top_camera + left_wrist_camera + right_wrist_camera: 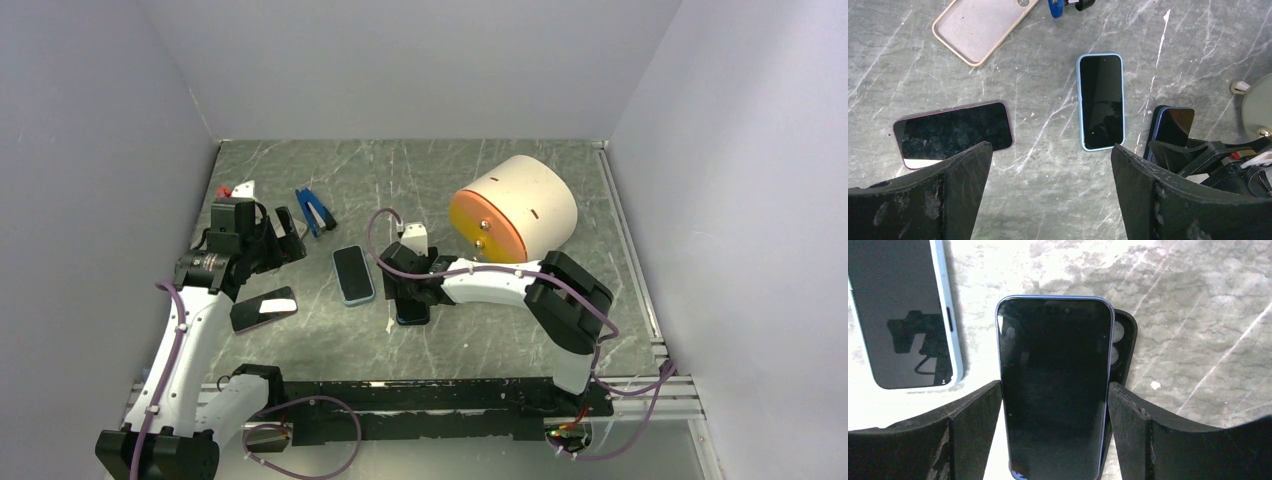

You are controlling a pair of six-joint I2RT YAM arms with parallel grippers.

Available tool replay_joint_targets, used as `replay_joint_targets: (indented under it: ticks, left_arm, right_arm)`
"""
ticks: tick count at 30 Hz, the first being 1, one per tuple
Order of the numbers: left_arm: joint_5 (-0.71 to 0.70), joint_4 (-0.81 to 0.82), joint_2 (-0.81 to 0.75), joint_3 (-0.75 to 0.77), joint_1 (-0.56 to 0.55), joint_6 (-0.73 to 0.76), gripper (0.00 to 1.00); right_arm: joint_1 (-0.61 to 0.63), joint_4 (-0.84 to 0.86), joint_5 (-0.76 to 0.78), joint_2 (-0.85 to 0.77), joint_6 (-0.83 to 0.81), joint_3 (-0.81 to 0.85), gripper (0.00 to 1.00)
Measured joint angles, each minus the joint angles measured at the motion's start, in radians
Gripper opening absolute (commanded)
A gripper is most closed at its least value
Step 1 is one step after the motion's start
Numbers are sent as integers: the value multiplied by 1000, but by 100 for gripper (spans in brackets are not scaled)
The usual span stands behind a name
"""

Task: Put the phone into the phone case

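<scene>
Blue-edged dark-screened smartphone (1054,365): is sitting over a black rubbery phone case (1125,340), which is peeking out along one side, on the grey marbled table (1198,60).
Right gripper (1054,386): is open around the smartphone's long edges.
Left gripper (1050,146): is hovering, spread wide, holding nothing.

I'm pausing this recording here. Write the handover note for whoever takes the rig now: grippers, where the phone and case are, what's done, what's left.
Left gripper: open, empty, above the table between the pink-edged phone and the light blue phone.
Right gripper: open around the long edges of the dark blue phone.
The dark blue phone lies over the black phone case, offset: the case's camera-cutout side sticks out past one edge.
Done: phone is on the case.
Left: it looks unseated, so align it, press it in, release.
</scene>
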Motion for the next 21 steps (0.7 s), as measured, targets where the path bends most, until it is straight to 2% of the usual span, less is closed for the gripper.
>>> replay_joint_targets:
  ticks: [3, 4, 5, 21]
  left_arm:
    - [0, 0, 0, 0, 0, 0, 94]
    - [0, 0, 0, 0, 0, 0, 94]
    - [0, 0, 0, 0, 0, 0, 94]
    - [3, 0, -1, 0, 0, 0, 93]
  right_arm:
    - [1, -26, 13, 0, 18, 0, 88]
    - [1, -32, 18, 0, 24, 0, 98]
    - [2, -38, 24, 0, 29, 0, 99]
    - [5, -69, 57, 12, 65, 24, 99]
